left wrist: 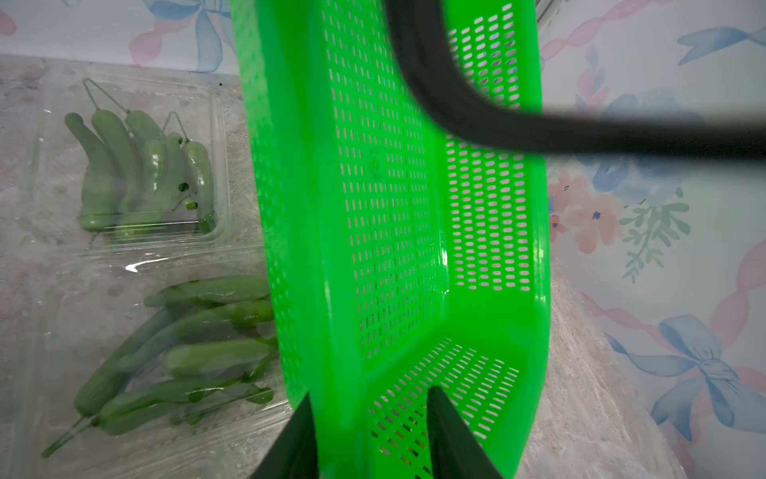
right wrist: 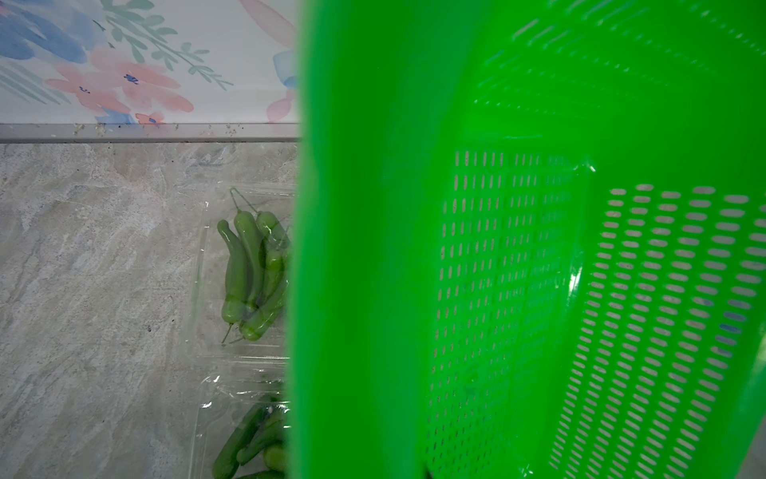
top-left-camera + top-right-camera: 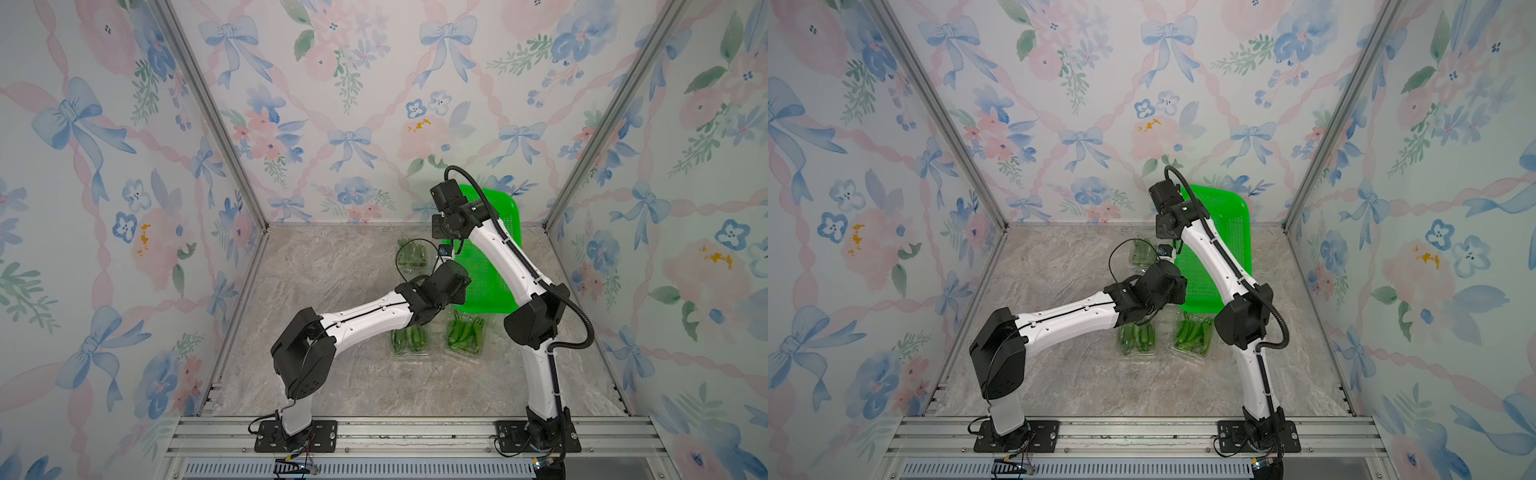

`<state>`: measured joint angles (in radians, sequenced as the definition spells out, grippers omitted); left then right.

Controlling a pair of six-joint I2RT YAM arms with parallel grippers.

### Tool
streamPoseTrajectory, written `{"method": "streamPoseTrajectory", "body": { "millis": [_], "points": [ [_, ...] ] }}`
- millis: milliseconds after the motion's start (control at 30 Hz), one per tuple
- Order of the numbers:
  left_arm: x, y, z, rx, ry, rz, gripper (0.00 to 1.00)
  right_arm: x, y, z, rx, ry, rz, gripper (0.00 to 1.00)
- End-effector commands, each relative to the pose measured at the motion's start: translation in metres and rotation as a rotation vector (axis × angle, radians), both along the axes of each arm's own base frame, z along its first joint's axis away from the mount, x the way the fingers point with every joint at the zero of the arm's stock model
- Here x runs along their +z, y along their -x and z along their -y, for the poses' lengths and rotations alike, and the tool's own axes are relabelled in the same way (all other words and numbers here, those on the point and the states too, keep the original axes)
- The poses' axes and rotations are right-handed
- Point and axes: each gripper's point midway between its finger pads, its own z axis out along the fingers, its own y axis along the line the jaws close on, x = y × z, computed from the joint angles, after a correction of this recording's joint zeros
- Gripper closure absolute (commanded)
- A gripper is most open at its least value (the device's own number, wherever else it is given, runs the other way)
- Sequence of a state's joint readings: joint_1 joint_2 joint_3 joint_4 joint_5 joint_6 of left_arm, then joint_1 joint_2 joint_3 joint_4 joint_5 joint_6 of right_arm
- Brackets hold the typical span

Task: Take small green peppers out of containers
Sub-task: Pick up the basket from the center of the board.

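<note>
Leaning toward the back wall (image 3: 374,124) over the marble table (image 3: 332,291), the green basket (image 3: 490,291) is seen tilted. Its side rim is pinched by the nearly closed right gripper (image 3: 445,253); the same side is straddled by the left gripper (image 1: 371,394), though whether it is clamped cannot be told. Clear containers (image 3: 463,336) are set just beside the basket, and the small green peppers (image 1: 124,166) are enclosed in them.

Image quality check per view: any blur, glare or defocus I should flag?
Both top views: even light, no hard shadows, slightly soft. Left wrist: black cable smeared and out of focus, glare streaks on the clear containers. Right wrist: near side of the green basket is a broad band near the middle, defocused; small green peppers fairly sharp.
</note>
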<state>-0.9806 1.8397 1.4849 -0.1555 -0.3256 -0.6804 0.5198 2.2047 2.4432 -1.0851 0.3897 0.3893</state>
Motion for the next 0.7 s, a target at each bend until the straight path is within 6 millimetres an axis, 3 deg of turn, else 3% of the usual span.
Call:
{"method": "streamPoseTrajectory", "body": {
  "millis": [0,533,667],
  "points": [
    [0.011,-0.001,0.008,-0.021,0.015,0.025,0.62,0.025,0.004,-0.003,0.010,-0.023,0.058,1.00],
    [0.020,0.000,0.018,-0.099,0.000,0.052,0.83,0.034,0.009,-0.001,0.037,-0.017,0.096,0.99],
    [0.022,-0.001,0.017,-0.111,-0.003,0.057,0.86,0.035,0.010,0.000,0.040,-0.017,0.104,0.90]
  ]
}}
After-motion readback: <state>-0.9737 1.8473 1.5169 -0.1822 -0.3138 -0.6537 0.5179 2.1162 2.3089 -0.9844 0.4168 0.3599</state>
